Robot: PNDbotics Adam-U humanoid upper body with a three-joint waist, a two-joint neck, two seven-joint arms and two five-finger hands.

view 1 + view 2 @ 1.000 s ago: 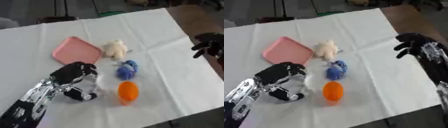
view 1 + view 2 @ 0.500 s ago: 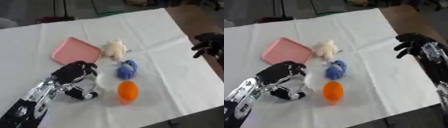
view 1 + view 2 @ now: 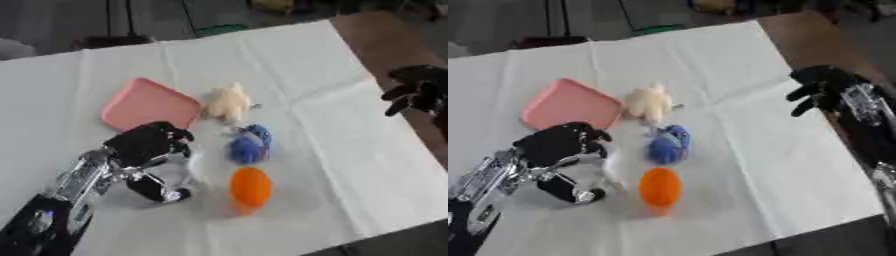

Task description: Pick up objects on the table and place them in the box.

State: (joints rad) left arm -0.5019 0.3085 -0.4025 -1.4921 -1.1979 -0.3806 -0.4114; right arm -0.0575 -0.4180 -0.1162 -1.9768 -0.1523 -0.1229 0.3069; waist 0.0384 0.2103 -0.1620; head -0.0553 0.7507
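A pink tray-like box (image 3: 147, 104) lies left of centre on the white cloth. Beside it sits a cream plush toy (image 3: 229, 102). Below that come a blue toy (image 3: 249, 145) and an orange oval thing (image 3: 250, 186). My left hand (image 3: 144, 147) comes in from the lower left, just below the box. Its fingers and thumb (image 3: 166, 192) are curled round a pale white thing (image 3: 196, 167) that hardly stands out from the cloth. My right hand (image 3: 824, 86) hovers at the right edge, fingers relaxed and holding nothing, well away from the toys.
The white cloth (image 3: 332, 150) covers the table, with bare brown tabletop (image 3: 385, 35) at the far right. Dark stands and floor show beyond the far edge. The cloth's right half holds nothing.
Almost nothing has changed. My left hand has only turned slightly, still curled at the white thing. The right hand stays in place.
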